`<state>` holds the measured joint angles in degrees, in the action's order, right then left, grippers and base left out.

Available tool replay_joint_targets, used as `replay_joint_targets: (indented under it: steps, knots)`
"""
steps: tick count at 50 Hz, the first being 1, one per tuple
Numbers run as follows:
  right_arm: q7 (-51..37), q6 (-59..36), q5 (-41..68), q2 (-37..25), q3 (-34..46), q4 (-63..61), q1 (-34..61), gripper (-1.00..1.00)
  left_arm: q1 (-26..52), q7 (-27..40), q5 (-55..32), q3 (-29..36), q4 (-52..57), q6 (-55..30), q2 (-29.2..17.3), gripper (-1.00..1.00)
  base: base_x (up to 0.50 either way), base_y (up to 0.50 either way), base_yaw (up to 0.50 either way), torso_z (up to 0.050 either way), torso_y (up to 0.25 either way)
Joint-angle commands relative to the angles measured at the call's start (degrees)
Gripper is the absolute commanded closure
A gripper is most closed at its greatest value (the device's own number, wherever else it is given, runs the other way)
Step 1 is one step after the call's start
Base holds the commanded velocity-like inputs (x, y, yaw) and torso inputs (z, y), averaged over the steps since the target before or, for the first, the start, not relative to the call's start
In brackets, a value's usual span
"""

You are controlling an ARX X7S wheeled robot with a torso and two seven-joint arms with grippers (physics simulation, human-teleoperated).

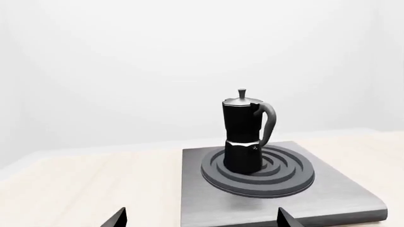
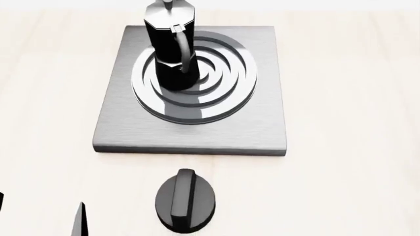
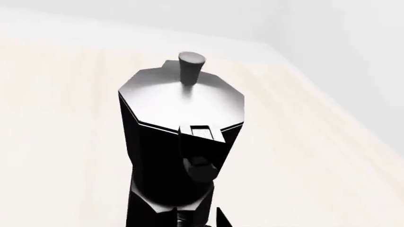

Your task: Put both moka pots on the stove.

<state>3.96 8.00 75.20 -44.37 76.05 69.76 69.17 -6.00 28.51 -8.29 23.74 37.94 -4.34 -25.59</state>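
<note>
One black moka pot (image 1: 245, 135) with a silvery lid stands upright on the ring burner of the grey stove (image 1: 341, 194), left of the ring's centre in the head view (image 2: 169, 51). My left gripper (image 1: 202, 218) is open and empty, well back from the stove's front edge; its fingertips (image 2: 81, 219) show at the head view's lower left. The second moka pot (image 3: 180, 142) fills the right wrist view above the pale table. My right gripper (image 3: 200, 220) is shut on its curved handle. Both fingertips show, one on each side of the handle.
A squat black round knob (image 2: 186, 200) sits on the table just in front of the stove plate (image 2: 262, 132). Pale wooden tabletop (image 2: 354, 98) surrounds the stove. A white wall stands behind the table in the left wrist view. The right arm is outside the head view.
</note>
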Motion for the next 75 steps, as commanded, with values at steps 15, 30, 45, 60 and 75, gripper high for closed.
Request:
replay_joint_targets:
  steps: [15,30,45,60,75]
  knots:
    - [-4.5,2.0,-2.5,-0.5,-3.8,-7.6,-0.2,1.00,0.1,0.3,-0.2,0.2,0.0,0.1,-0.2,-1.00,0.00,0.00,0.00,0.000,-0.001]
    - [-26.0,4.9,-8.2,-8.2,-4.0,-40.1,3.5,1.00,0.1,0.4,-0.5,-0.1,-0.2,0.5,-0.4,-1.00,0.00,0.00,0.00,0.000,0.000]
    - [-28.0,4.7,-8.6,-3.5,-4.2,-43.3,4.1,1.00,0.0,0.6,-1.0,-0.3,-0.4,0.8,-0.6,-1.00,0.00,0.00,0.00,0.000,0.000]
    - [-13.4,6.1,-9.8,10.9,-3.3,-25.7,6.9,1.00,-0.1,1.0,-1.4,-0.8,0.3,0.8,-1.1,-1.00,0.00,0.00,0.00,0.000,0.000]
    - [11.5,10.5,-7.0,21.9,-6.0,-5.1,8.5,1.00,0.1,1.0,-1.5,-0.6,0.1,1.0,-1.2,-1.00,0.00,0.00,0.00,0.000,0.001]
